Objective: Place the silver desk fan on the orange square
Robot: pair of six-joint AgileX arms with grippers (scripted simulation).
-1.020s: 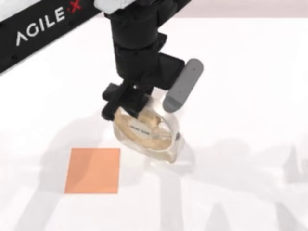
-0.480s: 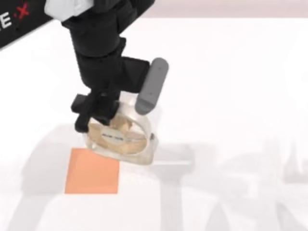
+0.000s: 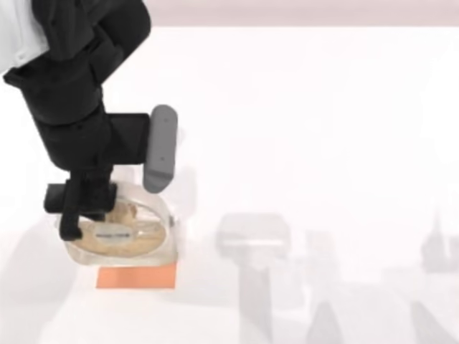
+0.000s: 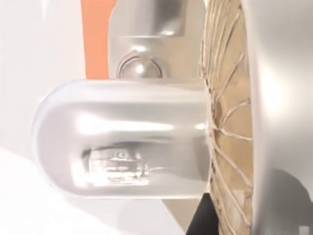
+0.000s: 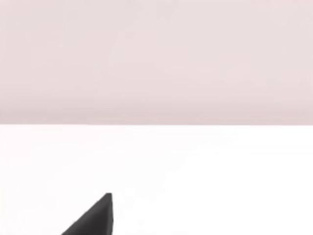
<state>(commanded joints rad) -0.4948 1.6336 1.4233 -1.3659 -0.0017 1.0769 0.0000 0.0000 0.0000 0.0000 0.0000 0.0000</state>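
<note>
Fan [image 3: 118, 233] sits clamped in the left gripper [image 3: 115, 193], just below the black wrist at the table's [image 3: 323, 129] near left. It covers most of the orange square [image 3: 136, 276]; only the near strip shows from above. The left wrist view shows the stand [image 4: 142, 58] over orange [image 4: 95, 39]. The right arm is out of the top view.

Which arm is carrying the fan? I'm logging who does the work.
The left gripper, clamped on the silver desk fan above the orange square; the right arm is not seen.
</note>
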